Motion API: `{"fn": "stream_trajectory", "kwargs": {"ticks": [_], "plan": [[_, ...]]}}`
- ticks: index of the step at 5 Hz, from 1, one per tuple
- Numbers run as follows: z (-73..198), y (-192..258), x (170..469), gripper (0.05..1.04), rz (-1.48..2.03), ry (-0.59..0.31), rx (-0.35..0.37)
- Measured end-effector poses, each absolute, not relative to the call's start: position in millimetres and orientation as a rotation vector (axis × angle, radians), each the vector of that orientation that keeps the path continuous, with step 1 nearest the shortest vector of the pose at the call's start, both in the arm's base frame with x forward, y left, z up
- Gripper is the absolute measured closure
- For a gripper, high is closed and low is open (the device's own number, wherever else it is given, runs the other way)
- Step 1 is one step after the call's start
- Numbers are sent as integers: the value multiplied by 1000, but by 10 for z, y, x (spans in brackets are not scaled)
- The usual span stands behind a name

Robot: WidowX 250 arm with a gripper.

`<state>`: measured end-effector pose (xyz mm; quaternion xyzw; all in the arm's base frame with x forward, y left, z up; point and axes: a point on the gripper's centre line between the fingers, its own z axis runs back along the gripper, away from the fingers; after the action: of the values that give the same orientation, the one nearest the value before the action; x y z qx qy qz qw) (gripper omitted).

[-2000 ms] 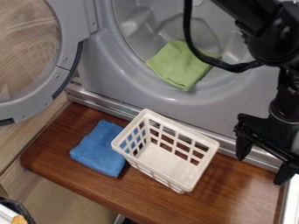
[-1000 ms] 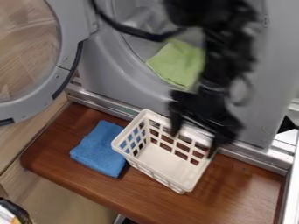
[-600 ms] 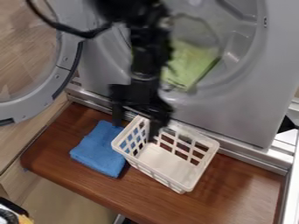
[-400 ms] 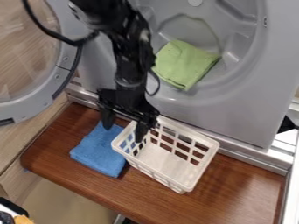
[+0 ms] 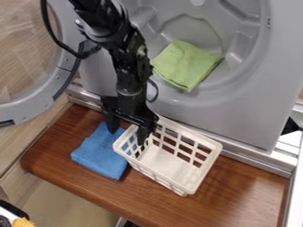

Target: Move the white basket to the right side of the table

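My gripper (image 5: 127,135) hangs open at the left end of the white basket (image 5: 172,163), its two fingers spread apart. One finger is over the blue cloth, the other over the basket's upper left part, hiding a bit of its rim. Whether either finger touches the basket, I cannot tell. The basket stands upright near the middle of the brown wooden table (image 5: 248,190), with nothing inside it that I can see.
Against the basket's left side lies a folded blue cloth (image 5: 99,153). Behind the table stands a grey washing machine (image 5: 237,115) with a green cloth (image 5: 186,65) in its opening. Its round door (image 5: 35,99) swings out at the upper left.
From the right side, the arm has crossed leftward over the basket to its left end, then shifted slightly. Basket and blue cloth have kept their places.
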<state>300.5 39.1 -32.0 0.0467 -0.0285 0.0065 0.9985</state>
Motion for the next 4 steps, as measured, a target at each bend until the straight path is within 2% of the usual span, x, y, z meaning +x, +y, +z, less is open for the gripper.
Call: {"fn": "stream_trajectory", "kwargs": {"ticks": [1, 2, 4], "plan": [[-454, 363, 2986, 84, 1, -38, 76], [-496, 311, 2991, 121, -4, -67, 43], [-516, 292, 2910, 714, -14, -68, 33]]}}
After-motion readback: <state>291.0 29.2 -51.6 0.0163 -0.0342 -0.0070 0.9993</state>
